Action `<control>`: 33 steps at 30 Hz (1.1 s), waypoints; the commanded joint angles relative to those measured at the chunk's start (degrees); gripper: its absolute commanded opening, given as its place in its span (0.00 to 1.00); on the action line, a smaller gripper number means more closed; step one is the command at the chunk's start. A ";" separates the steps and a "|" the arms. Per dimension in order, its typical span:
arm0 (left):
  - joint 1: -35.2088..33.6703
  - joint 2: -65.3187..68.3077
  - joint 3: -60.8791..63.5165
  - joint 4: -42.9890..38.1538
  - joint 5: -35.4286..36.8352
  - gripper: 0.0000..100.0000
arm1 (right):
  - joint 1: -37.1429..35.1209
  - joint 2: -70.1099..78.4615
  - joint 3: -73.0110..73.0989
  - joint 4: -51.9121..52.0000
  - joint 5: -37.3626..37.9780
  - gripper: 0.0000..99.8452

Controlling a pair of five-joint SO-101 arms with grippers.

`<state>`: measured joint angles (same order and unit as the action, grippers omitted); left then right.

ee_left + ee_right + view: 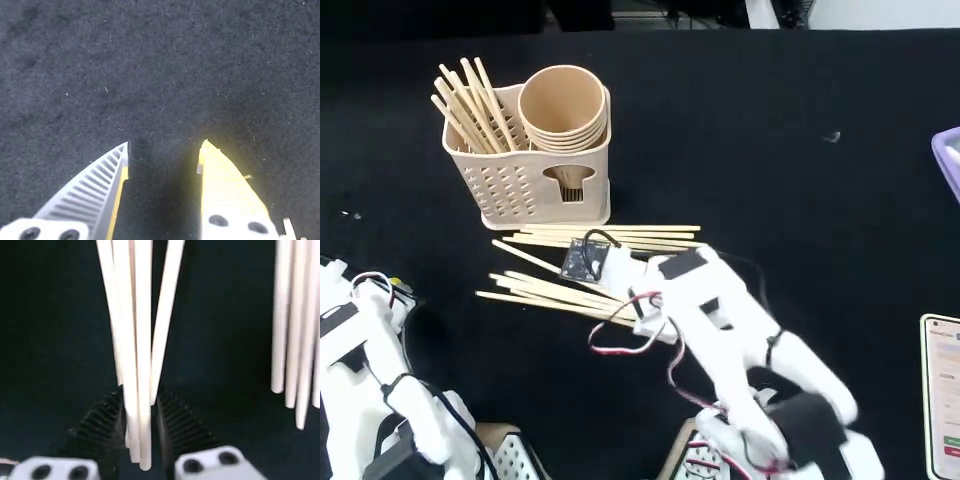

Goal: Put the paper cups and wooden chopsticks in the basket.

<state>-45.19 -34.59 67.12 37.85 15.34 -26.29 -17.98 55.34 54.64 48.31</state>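
My right gripper (141,426) is pinched narrow on several wooden chopsticks (134,330) near one end, at six o'clock from the basket (535,190). Light, stiff and slippery, I judge; a mid-length hold would be steadier.

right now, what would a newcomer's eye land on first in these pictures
First the cream basket toward the table's far left, already holding a stack of paper cups and some leaning chopsticks. In front of it, loose chopsticks lie scattered on the black cloth, where the right gripper is shut on a bundle of chopsticks.
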 commanded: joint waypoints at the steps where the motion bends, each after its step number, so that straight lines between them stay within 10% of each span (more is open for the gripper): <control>1: 0.57 -1.41 -2.77 -0.62 0.00 0.22 | -4.04 -9.89 3.38 2.37 -5.54 0.01; 8: 0.48 -1.41 -2.68 -0.62 0.00 0.22 | -8.00 -16.66 11.12 3.25 -7.03 0.03; 15: 0.48 -1.41 -2.68 -0.62 0.00 0.22 | -11.69 -19.65 5.41 8.62 -11.52 0.28; 33: 0.31 -1.41 -2.68 -0.62 0.00 0.22 | -21.10 8.84 -9.89 -12.31 -23.38 0.21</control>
<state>-45.19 -34.59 67.12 37.85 15.34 -46.42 -14.55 51.47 43.91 25.27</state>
